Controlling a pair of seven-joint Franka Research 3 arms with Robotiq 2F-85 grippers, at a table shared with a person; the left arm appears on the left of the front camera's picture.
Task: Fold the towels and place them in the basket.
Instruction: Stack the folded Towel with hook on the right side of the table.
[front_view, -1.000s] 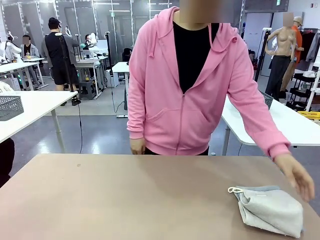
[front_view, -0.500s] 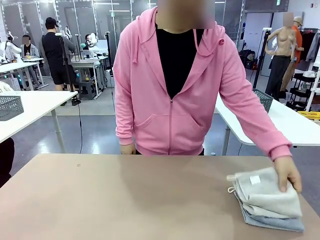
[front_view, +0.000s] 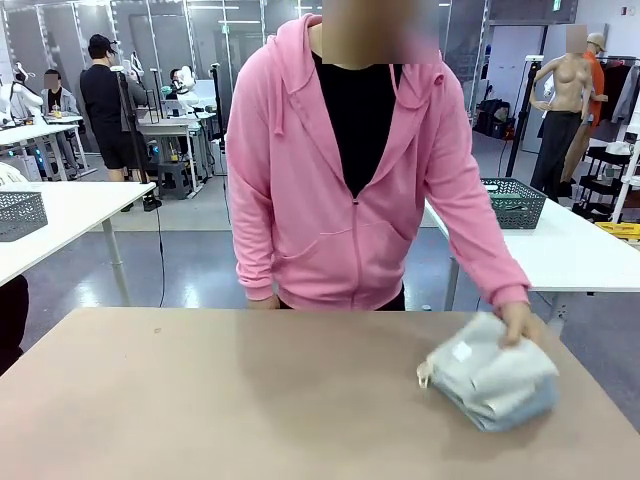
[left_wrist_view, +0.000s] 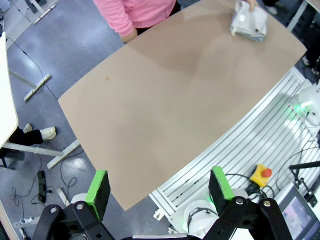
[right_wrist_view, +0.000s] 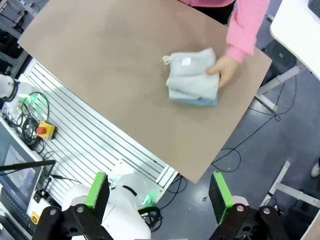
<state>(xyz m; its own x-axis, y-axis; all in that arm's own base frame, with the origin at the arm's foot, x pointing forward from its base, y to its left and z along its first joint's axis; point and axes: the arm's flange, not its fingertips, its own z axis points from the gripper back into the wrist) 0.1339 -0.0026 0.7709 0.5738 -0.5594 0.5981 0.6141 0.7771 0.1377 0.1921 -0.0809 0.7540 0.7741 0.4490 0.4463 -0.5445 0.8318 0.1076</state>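
Towels stacked on table, right side

White tables on glossy grey floor.

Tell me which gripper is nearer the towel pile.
Right. The right gripper hangs off to the side of the towel pile; the left gripper sees it across the table.
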